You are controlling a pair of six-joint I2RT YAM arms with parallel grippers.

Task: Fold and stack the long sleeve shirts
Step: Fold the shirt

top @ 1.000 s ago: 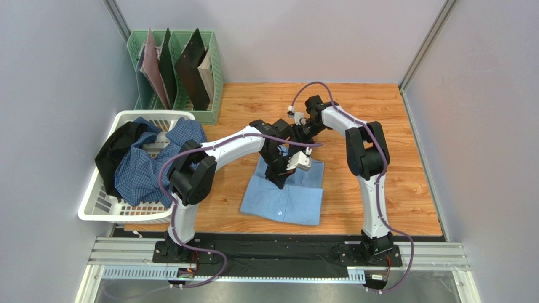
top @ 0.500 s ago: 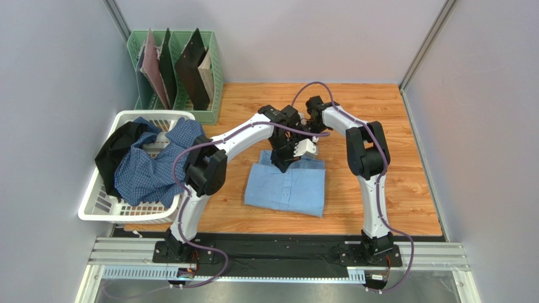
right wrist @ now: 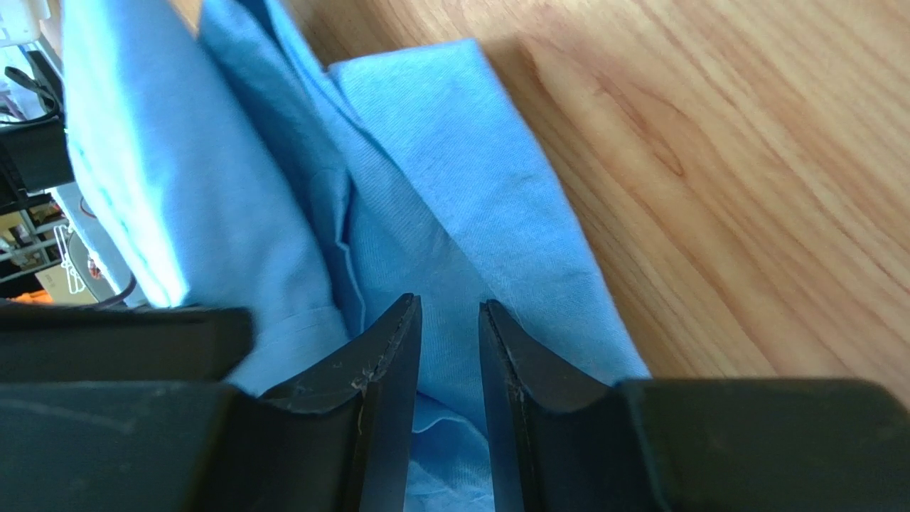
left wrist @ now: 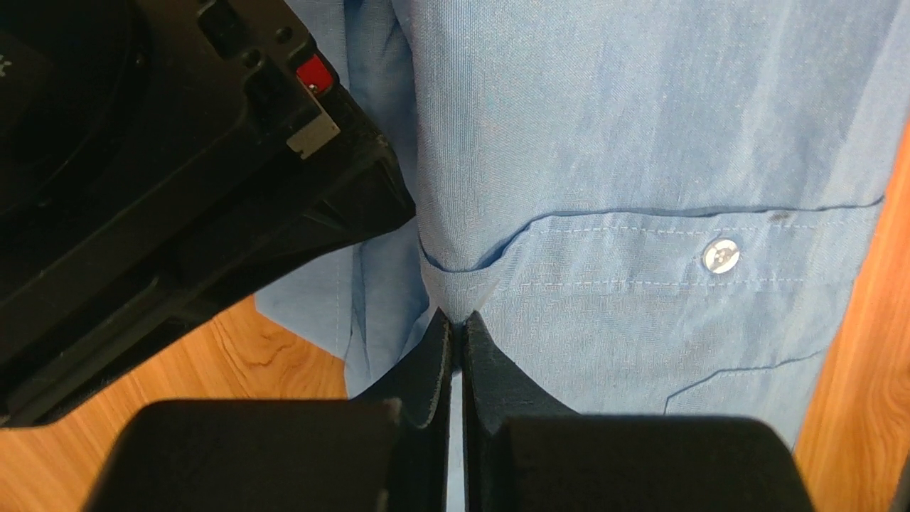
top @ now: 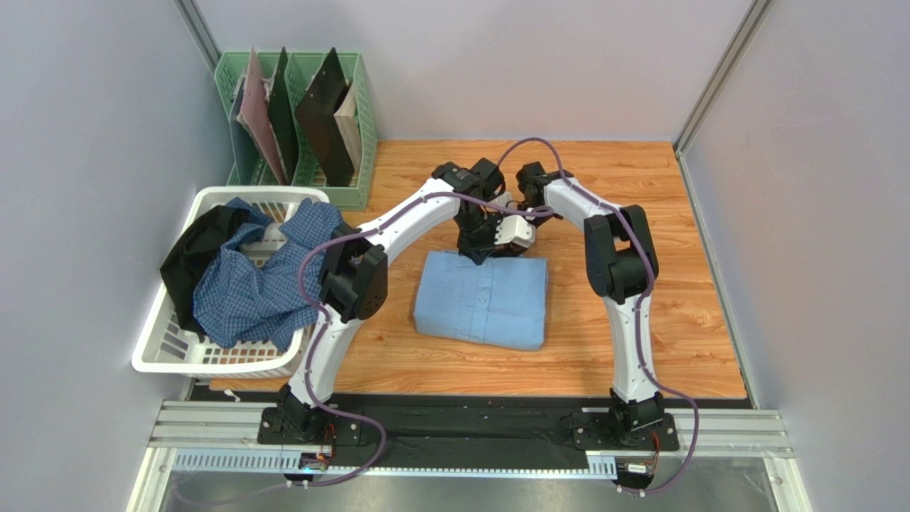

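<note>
The light blue shirt (top: 481, 299) lies folded on the table (top: 654, 324), just right of the white basket (top: 182, 365). The checked shirt (top: 246, 293) is heaped inside that basket. Now the left gripper (left wrist: 454, 331) pinches a pucker of blue cloth, and the right gripper (right wrist: 449, 320) stands part open at the cloth.

Bright, even light falls from overhead; the shirt (top: 483, 297) casts just a thin, soft shadow on the table (top: 684, 320) along its near edge. The wood right of the shirt shows hardly any glare. In the right wrist view the shirt's upper left fold looks washed out, perhaps overexposed. In the left wrist view its weave is crisp.
</note>
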